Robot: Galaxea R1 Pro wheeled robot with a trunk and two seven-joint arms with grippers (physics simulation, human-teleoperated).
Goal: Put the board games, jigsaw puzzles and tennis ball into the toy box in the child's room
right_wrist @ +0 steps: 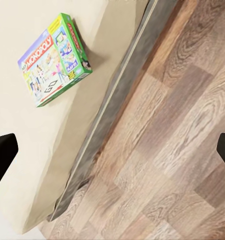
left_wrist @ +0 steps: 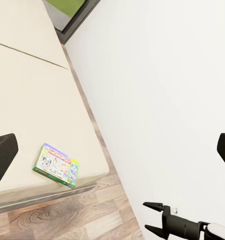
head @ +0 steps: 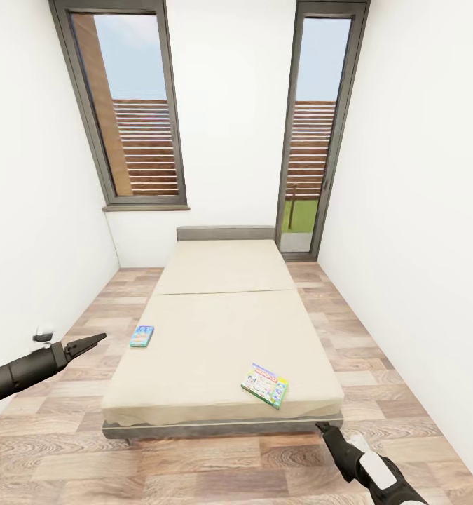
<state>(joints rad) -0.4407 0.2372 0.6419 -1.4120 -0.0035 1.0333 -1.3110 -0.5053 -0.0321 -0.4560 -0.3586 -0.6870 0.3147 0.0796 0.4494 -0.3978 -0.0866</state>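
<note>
Bed ahead, two board games on it: the green-edged box lies flat near the foot corner on the right (its lid reads Monopoly), the blue box by the left edge. Left gripper hangs over the floor left of the bed, jaws spread wide, empty. Right gripper, below the foot corner, is open and empty too.

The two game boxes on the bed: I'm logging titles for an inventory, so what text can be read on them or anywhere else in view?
"MONOPOLY": on the lid of the green-edged board game near the bed's foot corner. A small word before it is too blurred to read; below it are "GO" and what looks like "PLAY IT!".
Blue board game by the bed's left edge: too small to read.
No other text is readable.
</note>
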